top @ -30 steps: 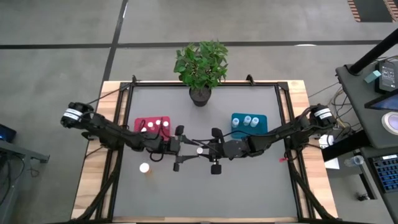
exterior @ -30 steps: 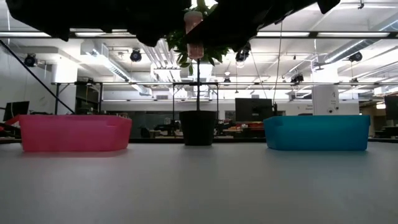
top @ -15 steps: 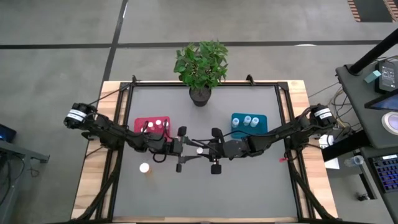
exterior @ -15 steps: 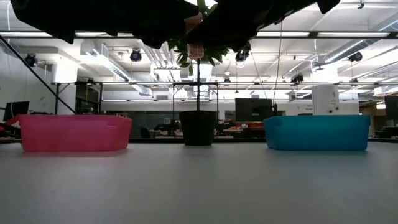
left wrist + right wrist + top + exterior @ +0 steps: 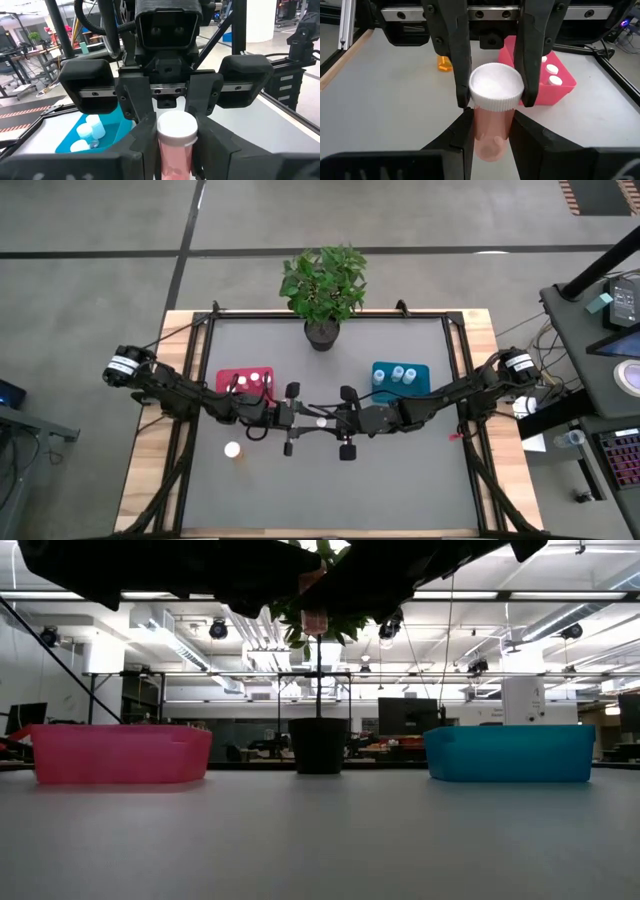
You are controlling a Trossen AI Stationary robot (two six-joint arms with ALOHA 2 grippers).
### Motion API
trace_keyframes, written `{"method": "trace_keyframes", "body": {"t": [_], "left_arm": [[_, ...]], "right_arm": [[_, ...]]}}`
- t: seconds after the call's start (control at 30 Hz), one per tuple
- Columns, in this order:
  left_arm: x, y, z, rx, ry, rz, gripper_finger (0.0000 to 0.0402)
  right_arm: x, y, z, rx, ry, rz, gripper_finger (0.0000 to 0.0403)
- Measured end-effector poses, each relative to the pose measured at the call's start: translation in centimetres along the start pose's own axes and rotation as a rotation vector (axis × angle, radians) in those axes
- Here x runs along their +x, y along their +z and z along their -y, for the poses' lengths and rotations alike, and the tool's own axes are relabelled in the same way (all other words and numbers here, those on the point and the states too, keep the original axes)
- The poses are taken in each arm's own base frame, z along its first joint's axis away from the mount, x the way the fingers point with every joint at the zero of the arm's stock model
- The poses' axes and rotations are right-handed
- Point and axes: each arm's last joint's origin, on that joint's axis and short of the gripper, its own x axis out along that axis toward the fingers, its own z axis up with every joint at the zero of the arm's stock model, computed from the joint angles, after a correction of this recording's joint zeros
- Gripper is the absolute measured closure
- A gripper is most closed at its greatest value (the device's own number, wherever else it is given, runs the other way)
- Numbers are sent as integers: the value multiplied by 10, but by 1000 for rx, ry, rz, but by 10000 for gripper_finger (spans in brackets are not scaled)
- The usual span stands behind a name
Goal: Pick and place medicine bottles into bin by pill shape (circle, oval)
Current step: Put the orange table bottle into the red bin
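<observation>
A medicine bottle [image 5: 320, 421] with a white cap and a pinkish body is held upright above the table's middle, and my two grippers meet at it. My left gripper [image 5: 296, 420] comes from the left and my right gripper [image 5: 342, 421] from the right. Both are shut on the bottle, which also shows high in the low view [image 5: 314, 602]. A second bottle [image 5: 233, 450], orange with a white cap, stands on the table near the left. The red bin [image 5: 246, 380] and the teal bin [image 5: 400, 373] each hold a few white-capped bottles. My left gripper pinches the bottle between its two fingers [image 5: 455, 75] at the cap's sides [image 5: 472, 95] and just below. The fingers come level from the table's left. The bottle stands upright, cap up, clear of the table. My right gripper pinches the bottle's pinkish body [image 5: 492, 125] below the cap between its two fingers [image 5: 465, 135]. The fingers come level from the table's right, opposite the left gripper. The bottle is upright and lifted clear.
A black plant pot [image 5: 322, 332] with a green plant stands at the table's far middle. The red bin shows behind the bottle in the right wrist view [image 5: 555, 77], the teal bin in the left wrist view [image 5: 100, 137]. Dark frame bars run along the table's edges.
My left gripper has gone a little toward the table's right edge, up to the bottle held by my right gripper. The bottle and my right gripper have kept still.
</observation>
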Motion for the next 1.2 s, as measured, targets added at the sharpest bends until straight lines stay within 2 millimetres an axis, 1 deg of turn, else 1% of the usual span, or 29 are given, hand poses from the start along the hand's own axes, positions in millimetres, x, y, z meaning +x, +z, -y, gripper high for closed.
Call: {"method": "trace_keyframes", "body": {"t": [0.1,0.17,0.43,0.57,0.7,0.83,1.03,1.2], "left_arm": [[0,0,0,0,0,0,309],[0,0,0,0,0,0,309],[-1,-5,0,5,27,-38,311],[-7,-8,-1,-36,49,-69,311],[-22,-10,-3,-66,93,-78,311],[-42,-11,-6,-95,173,-114,312],[-76,-21,-11,-127,353,-257,304],[-101,-22,-16,-120,486,-365,302]], "right_arm": [[0,0,0,0,0,1,307],[0,0,0,-1,0,2,297],[0,0,0,1,-1,-2,228],[-3,1,1,14,-1,-9,204],[-9,5,3,21,-2,-17,195],[-15,6,5,20,-2,-38,197],[-16,6,6,28,-3,-52,199],[-16,5,6,28,-3,-51,199]]}}
